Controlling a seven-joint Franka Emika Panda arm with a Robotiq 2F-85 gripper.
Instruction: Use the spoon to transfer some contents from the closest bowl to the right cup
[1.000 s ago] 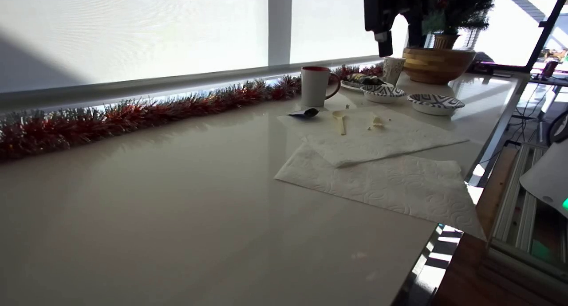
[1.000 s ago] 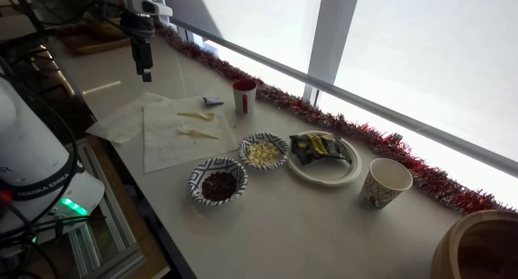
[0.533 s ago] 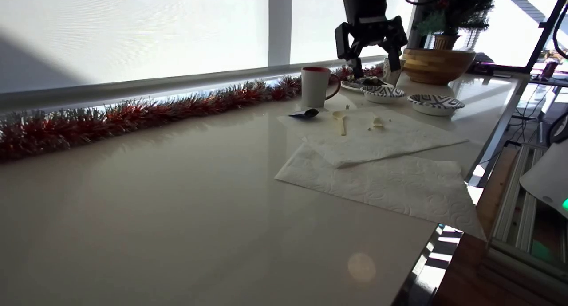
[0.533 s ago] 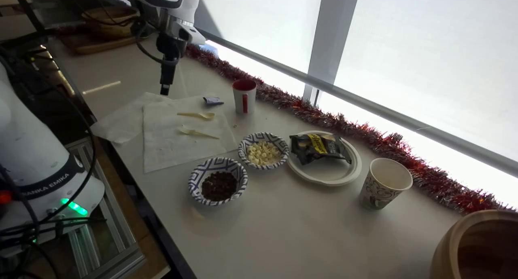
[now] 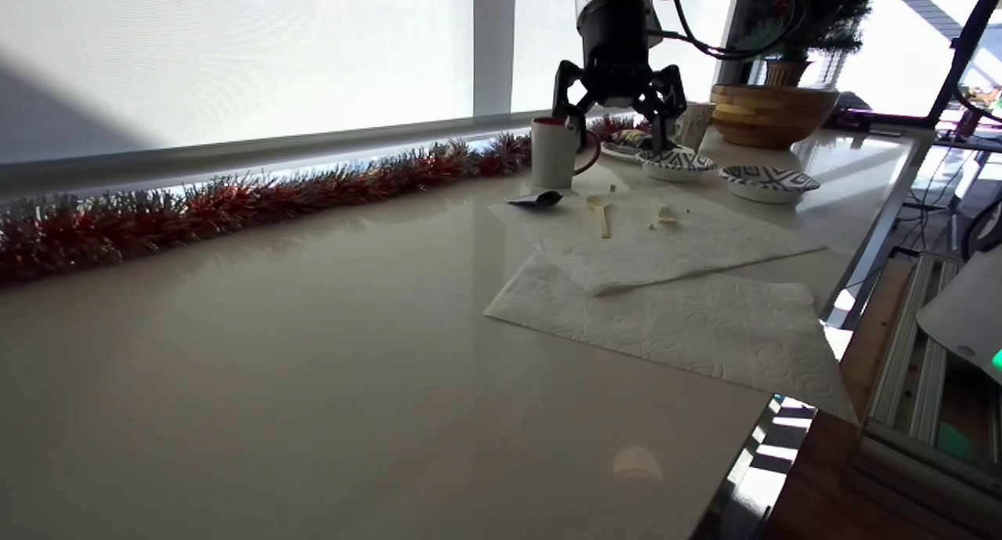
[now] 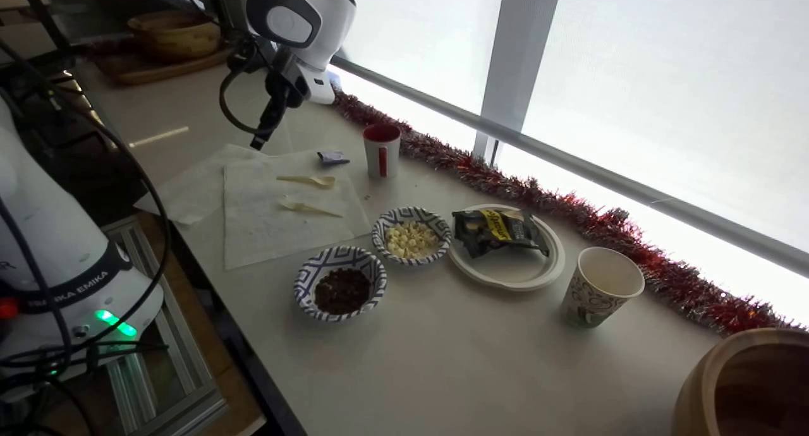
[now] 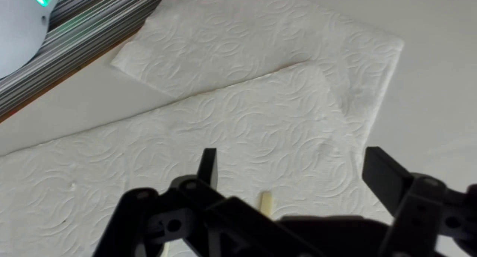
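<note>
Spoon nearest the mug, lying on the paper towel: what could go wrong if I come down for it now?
First, the spoon lies flat on the paper towel, so the open gripper may pinch the towel and drag it along. Second, another pale utensil lies close beside the spoon and could get nudged. Third, the mug stands toward the spoon's bowl end, so a sideways swing might bump it.

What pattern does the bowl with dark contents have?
Blue angular lines on white; the bowl shows best in an exterior view.
</note>
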